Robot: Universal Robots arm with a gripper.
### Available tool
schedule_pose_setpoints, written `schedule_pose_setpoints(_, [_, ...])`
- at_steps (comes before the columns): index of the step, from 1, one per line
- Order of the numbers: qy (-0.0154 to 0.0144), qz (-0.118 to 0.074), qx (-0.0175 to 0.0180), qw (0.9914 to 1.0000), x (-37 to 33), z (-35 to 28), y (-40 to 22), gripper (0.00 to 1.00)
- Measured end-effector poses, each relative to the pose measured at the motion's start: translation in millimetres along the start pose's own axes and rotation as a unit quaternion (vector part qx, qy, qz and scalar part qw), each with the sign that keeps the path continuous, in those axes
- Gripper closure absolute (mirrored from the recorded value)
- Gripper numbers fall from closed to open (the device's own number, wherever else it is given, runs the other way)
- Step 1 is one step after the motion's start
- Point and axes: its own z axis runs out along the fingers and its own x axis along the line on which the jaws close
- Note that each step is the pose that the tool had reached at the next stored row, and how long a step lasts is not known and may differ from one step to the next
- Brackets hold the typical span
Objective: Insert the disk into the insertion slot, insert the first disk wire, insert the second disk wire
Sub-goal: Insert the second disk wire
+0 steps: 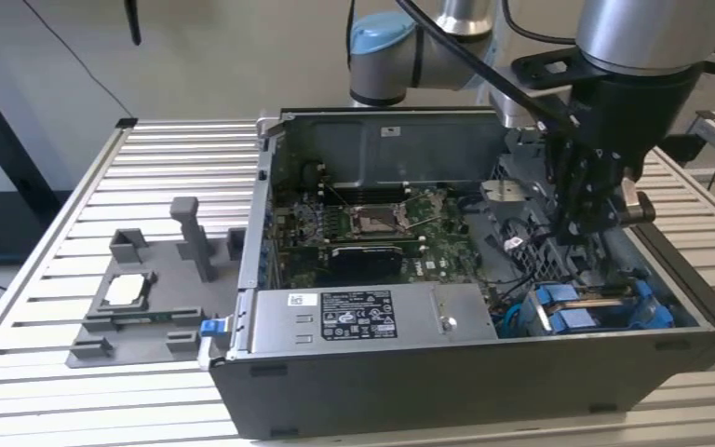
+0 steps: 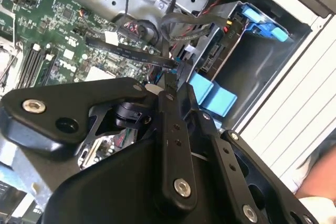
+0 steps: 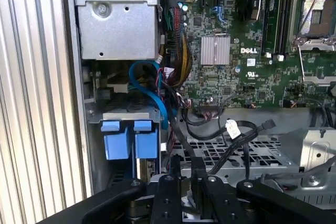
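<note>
Reaching for a black flat disk wire connector (image 2: 176, 72) with my nearly closed fingers, my black metal claw (image 2: 176, 85) hangs inside the open dark grey computer case (image 1: 482, 391), just beside the dark grey metal insertion slot (image 2: 247, 66). The silver-grey disk in its bright blue plastic carrier frame (image 1: 594, 307) already sits in that slot, at the case corner near the silver power-supply box (image 1: 370, 321). I judge the first step done and the wiring not yet in hand. Its long axis runs into the slot, blue end tabs (image 3: 128, 140) facing outward.
</note>
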Motion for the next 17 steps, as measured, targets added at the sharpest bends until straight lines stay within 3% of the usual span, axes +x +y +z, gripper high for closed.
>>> schedule_pose_setpoints(6, [-0.0010, -0.007, -0.0002, 0.99998, 1.0, 0.9, -3.3, 0.76])
schedule_pose_setpoints(11, [-0.0011, -0.007, -0.0003, 0.99997, 5.9, 0.7, -3.6, 0.76])
schedule_pose_setpoints(17, [-0.0024, -0.009, -0.0002, 0.99996, 6.2, 5.4, -2.9, 0.76])
